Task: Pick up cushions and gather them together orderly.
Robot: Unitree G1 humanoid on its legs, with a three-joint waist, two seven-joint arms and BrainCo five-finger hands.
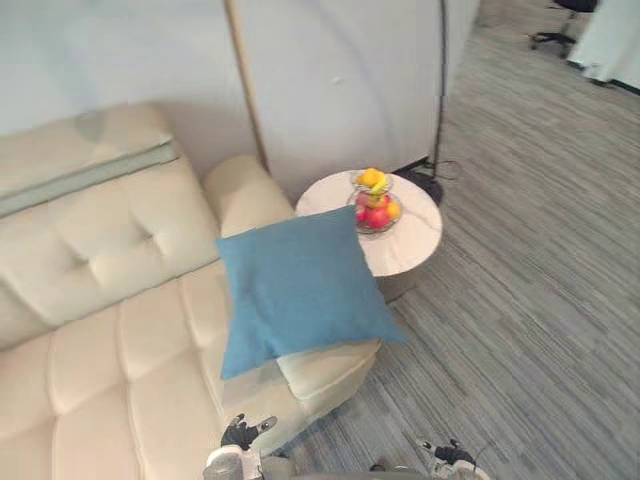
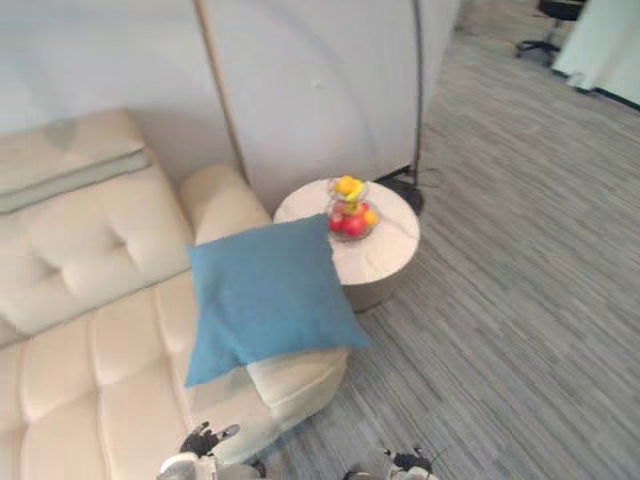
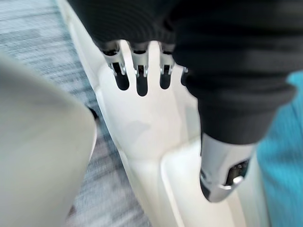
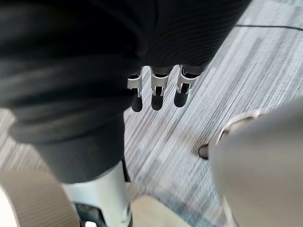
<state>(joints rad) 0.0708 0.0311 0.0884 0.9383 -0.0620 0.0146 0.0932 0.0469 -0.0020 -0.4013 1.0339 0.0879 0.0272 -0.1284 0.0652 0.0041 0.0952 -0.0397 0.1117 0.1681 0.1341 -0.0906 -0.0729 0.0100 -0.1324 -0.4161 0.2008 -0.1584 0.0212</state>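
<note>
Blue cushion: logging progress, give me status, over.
Left hand, right hand open, empty, low. Blue cushion untouched on sofa end. Round table with fruit bowl close beside.

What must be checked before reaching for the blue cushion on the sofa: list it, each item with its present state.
1. The blue cushion in sight, lying at the end of the sofa: ok.
2. The left hand open, holding nothing: ok.
3. The right hand open, holding nothing: ok.
4. Hands at the cushion: not ok, both hang low, apart from it.
5. Cushion's corner clear of the fruit bowl on the round table: cannot tell.
</note>
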